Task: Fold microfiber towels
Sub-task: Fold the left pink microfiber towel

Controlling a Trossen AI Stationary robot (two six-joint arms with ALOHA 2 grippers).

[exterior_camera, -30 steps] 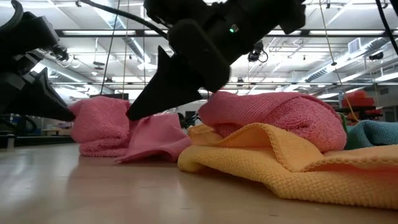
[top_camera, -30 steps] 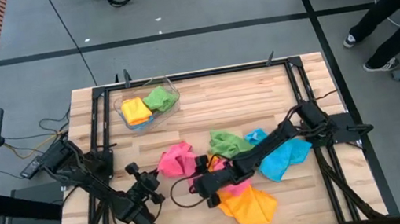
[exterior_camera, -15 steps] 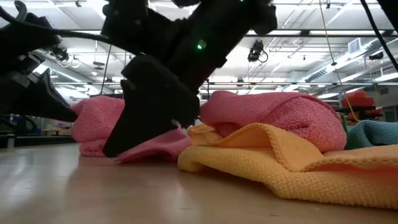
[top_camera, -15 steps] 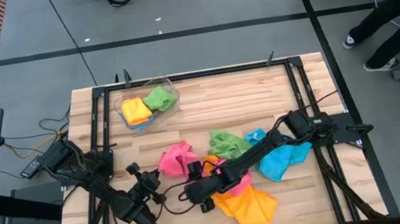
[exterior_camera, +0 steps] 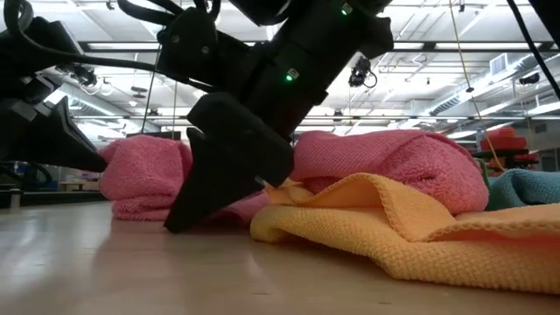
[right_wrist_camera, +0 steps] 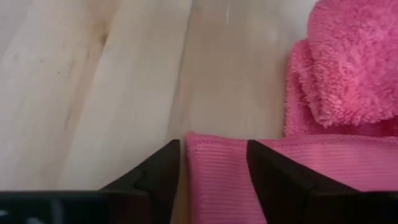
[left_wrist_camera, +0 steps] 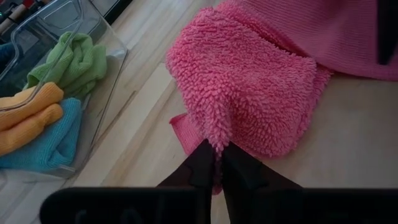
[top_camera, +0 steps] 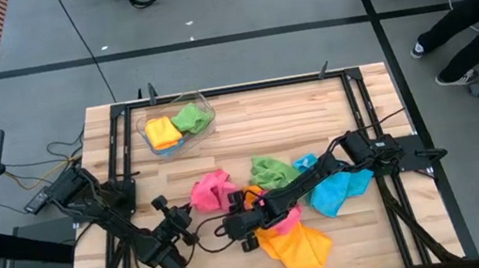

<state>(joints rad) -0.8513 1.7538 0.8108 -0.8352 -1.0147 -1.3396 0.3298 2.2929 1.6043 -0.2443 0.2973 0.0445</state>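
Observation:
A pink towel (top_camera: 210,193) lies bunched left of the table's middle, its fluffy lump (left_wrist_camera: 249,93) resting on the wood. My left gripper (left_wrist_camera: 217,158) comes from the near left and is shut on it. My right gripper (right_wrist_camera: 214,155) reaches across the pile from the right and stands open. Its tips are down at the table (exterior_camera: 188,214), on either side of a flat ribbed pink cloth (right_wrist_camera: 214,180). I cannot tell whether this cloth is the same towel. An orange-yellow towel (top_camera: 299,244), a blue one (top_camera: 338,190) and a green one (top_camera: 269,169) lie crumpled around the arm. My left gripper pinches the left edge of the towel's fluffy lump (left_wrist_camera: 211,140) between its two fingers, slanting down from the table's near left. The rest of the lump lies slack on the table. My right gripper has one finger (right_wrist_camera: 158,171) at each side of the ribbed cloth's end (right_wrist_camera: 199,146), and I cannot tell whether they touch it.
A clear plastic bin (top_camera: 201,111) at the far left holds folded orange, green and blue towels. Bare wood stretches along the far edge and the near left. A person's legs (top_camera: 468,5) show on the floor beyond the table's far right corner.
My right gripper has sunk from above the pink cloth to the table, tipping more steeply and shifting a little toward the left edge. Its tips now stand at the ribbed pink cloth's end. The towels have kept their places.

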